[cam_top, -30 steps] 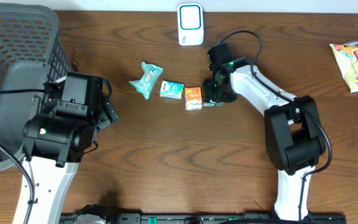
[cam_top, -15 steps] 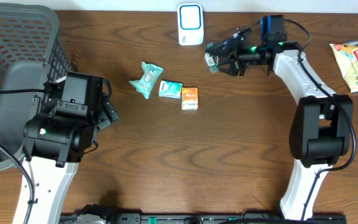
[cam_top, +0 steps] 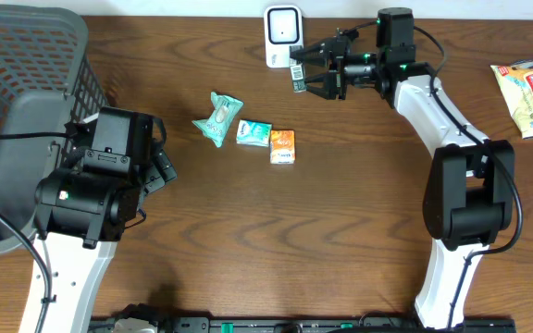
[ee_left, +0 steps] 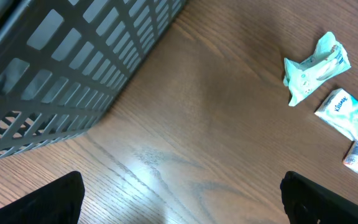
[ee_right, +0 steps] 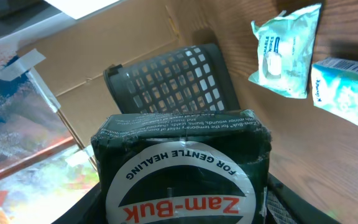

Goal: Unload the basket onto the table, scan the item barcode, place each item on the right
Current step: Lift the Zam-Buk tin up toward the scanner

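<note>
1. The Zam-Buk box (ee_right: 182, 168), a small dark-green carton, is pictured held above the far side of the table (cam_top: 340, 240), just beside the near right corner of the white scanner (cam_top: 283, 35).
2. The carton is judged light and stiff, though its thin card could be crushed. It is best taken across two flat opposite faces, with the barcode face left uncovered.
3. The right end effector (cam_top: 311, 74) is seen partly closed and clamped on the box, its fingers pointed left toward the scanner.
4. The left end effector (ee_left: 191, 208) is shown spread wide with nothing in it, high over the table beside the grey basket (cam_top: 26, 92).
5. A white label on the box is shown by the overhead view. The printed lettering is given only by the right wrist view, where the scanner is not seen.
6. Lying mid-table are a green wipes packet (cam_top: 218, 117), a tissue pack (cam_top: 254, 133) and an orange box (cam_top: 284, 146). A snack packet (cam_top: 528, 95) lies at the far right.
</note>
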